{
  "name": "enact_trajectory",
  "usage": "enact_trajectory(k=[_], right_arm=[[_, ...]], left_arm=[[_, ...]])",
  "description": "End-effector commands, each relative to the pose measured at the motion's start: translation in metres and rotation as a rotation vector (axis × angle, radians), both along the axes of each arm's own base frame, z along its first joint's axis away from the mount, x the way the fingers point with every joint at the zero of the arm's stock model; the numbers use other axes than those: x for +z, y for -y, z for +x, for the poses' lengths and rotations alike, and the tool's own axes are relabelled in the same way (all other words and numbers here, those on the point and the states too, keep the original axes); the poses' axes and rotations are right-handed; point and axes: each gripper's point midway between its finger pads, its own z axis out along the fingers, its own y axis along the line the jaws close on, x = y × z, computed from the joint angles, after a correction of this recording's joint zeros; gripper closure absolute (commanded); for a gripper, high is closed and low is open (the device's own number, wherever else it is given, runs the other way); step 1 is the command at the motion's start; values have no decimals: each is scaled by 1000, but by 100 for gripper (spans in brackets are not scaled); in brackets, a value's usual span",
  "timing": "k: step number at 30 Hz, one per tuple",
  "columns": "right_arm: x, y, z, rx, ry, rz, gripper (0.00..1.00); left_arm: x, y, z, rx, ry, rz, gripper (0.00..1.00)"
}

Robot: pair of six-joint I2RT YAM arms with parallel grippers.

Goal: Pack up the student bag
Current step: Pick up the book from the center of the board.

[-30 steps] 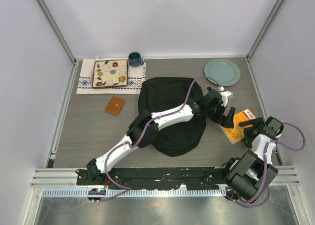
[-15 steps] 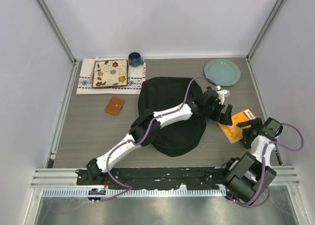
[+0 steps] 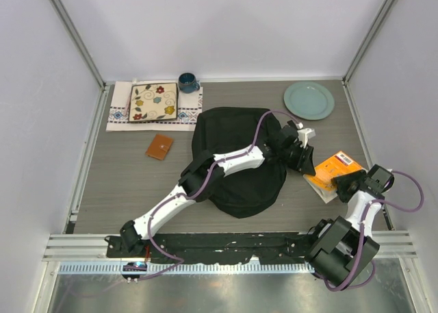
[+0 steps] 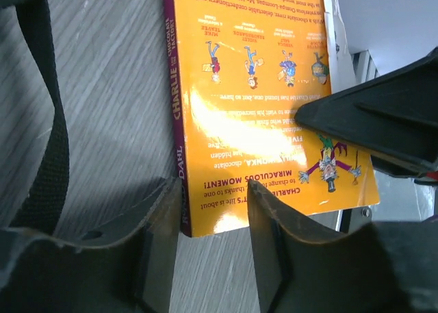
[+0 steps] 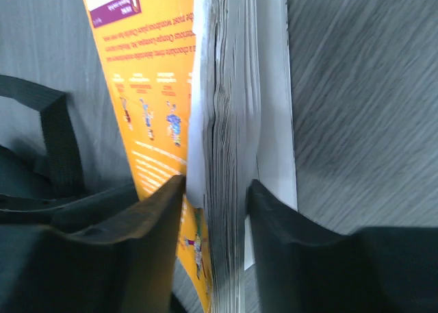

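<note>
The right end effector (image 5: 215,190) pinches the page edge of the orange paperback (image 5: 154,87). The left end effector (image 4: 212,196) straddles its spine corner, but I cannot tell if it grips. The student bag (image 3: 229,128) lies mid-counter (image 3: 123,183), just beside the paperback. It looks soft and limp, so its opening rim seems the best place to hold.

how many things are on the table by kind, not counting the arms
backpack: 1
book: 1
plates: 2, the round plate and the square flowered plate
mug: 1
cloth: 1
wallet: 1
total: 7
</note>
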Motion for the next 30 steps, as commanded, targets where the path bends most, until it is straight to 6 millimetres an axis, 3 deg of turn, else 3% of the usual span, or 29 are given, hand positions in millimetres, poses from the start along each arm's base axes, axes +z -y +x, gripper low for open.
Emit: enact_trajectory(k=[1, 4, 8, 12, 16, 17, 18, 19, 20, 21, 22, 25, 26, 28, 29, 30], right_arm=[[16, -14, 17, 59, 124, 41, 61], [17, -16, 18, 63, 133, 49, 73], [20, -13, 17, 56, 135, 33, 99], [29, -13, 18, 44, 152, 25, 99], [51, -11, 24, 33, 209, 16, 99], [56, -13, 26, 21, 227, 30, 99], [62, -17, 29, 25, 257, 53, 99], [67, -19, 30, 24, 280, 63, 99], [73, -21, 33, 12, 303, 84, 99], [79, -23, 35, 18, 329, 88, 99], [82, -27, 37, 31, 346, 113, 99], [94, -40, 44, 56, 421, 205, 99], [97, -43, 47, 63, 447, 226, 99], [109, -53, 54, 86, 544, 308, 99], [114, -57, 58, 97, 588, 336, 99], [137, -56, 66, 144, 709, 302, 99]], left_arm=[[16, -4, -42, -82, -72, 7, 57], [28, -4, -42, -84, -64, -5, 60], [35, -5, -42, -80, -56, -4, 64], [51, -8, -36, -57, -37, 0, 63], [92, -17, -22, -7, 40, -8, 33], [102, -22, -16, 7, 73, -6, 31], [105, -29, -12, 25, 80, 8, 28], [133, -35, -5, 62, 123, -20, 23], [142, -44, 6, 97, 138, -24, 20], [139, -52, 13, 130, 139, -18, 18], [173, -62, 17, 157, 165, -68, 15], [184, -92, 35, 228, 158, -94, 11], [211, -106, 41, 256, 181, -132, 10], [206, -123, 44, 281, 181, -120, 7], [221, -134, 46, 299, 201, -137, 7], [214, -141, 46, 309, 196, -118, 6]])
